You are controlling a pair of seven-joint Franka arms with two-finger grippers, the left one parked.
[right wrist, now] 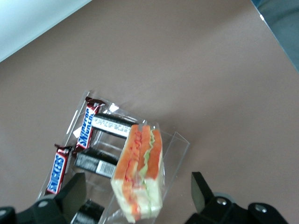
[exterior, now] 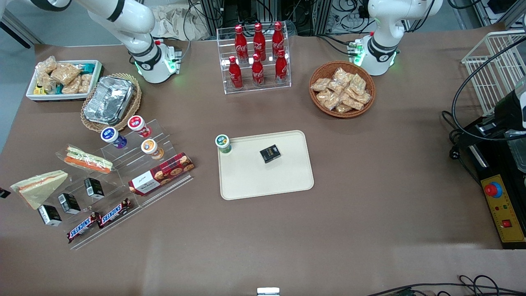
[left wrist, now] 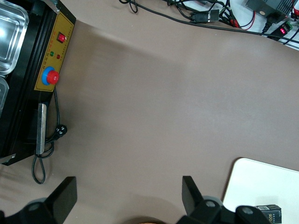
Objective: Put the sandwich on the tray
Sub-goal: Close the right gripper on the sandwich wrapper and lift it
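Observation:
The sandwich (exterior: 39,187) is a clear-wrapped wedge with pale bread faces. It rests at the edge of a clear display stand (exterior: 123,176) toward the working arm's end of the table. In the right wrist view its cut edge (right wrist: 140,172) shows orange and green filling. My gripper (right wrist: 136,183) hangs open over it, one dark finger (right wrist: 70,193) on each side, neither touching the wrap. In the front view the gripper is almost wholly out of frame. The cream tray (exterior: 267,181) lies mid-table with a small black box (exterior: 270,153) and a green-lidded cup (exterior: 223,143) on it.
On the stand sit Snickers bars (exterior: 98,220), black boxes (exterior: 69,203), a red biscuit box (exterior: 161,173), a longer striped sandwich (exterior: 88,159) and cups (exterior: 137,124). A foil container (exterior: 109,100), a white snack bin (exterior: 61,80), a cola rack (exterior: 257,55) and a snack basket (exterior: 342,89) stand farther from the camera.

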